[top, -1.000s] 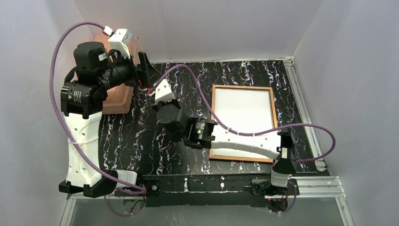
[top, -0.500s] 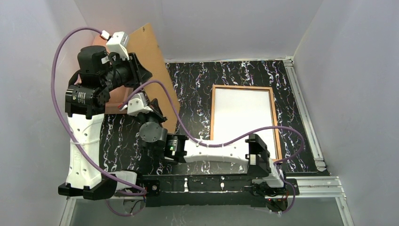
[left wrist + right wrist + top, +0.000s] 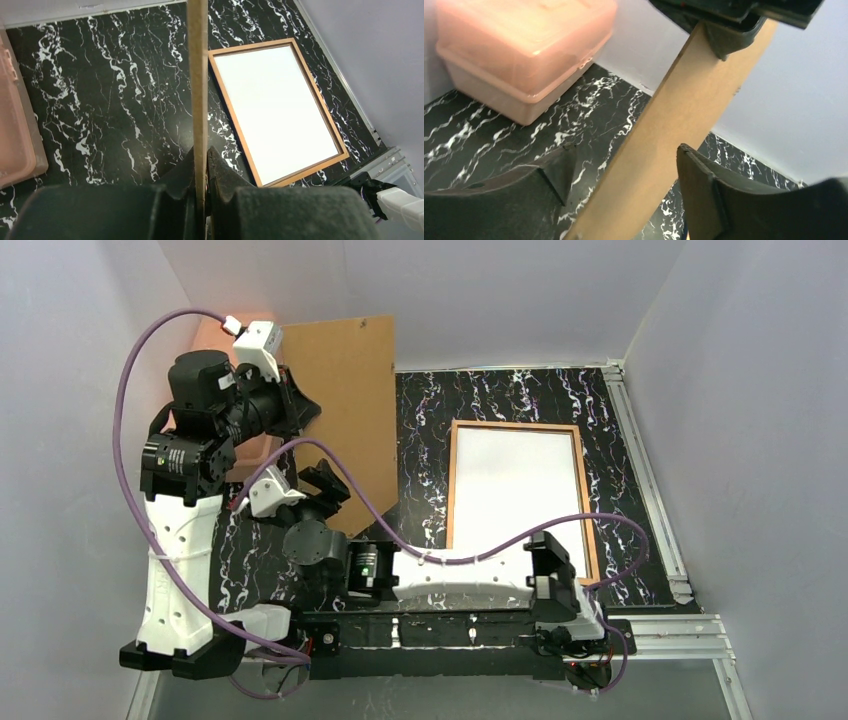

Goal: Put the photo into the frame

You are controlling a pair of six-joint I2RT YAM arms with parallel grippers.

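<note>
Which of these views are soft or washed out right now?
Top external: sharp and evenly lit, but the inside of the frame is blown out to flat white. Left wrist: the left hand is a dark, unfocused mass; the table beyond is crisp. Right wrist: the pink box is soft and overexposed, the right hand dark and blurred either side of the brown board.

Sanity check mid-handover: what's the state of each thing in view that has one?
backing board: lifted, tilted
left gripper: jaws shut on the backing board's edge
right gripper: jaws open, one either side of the backing board, not clamping it
frame: flat on the table, no backing on it, interior showing white
pink box: lid closed
</note>
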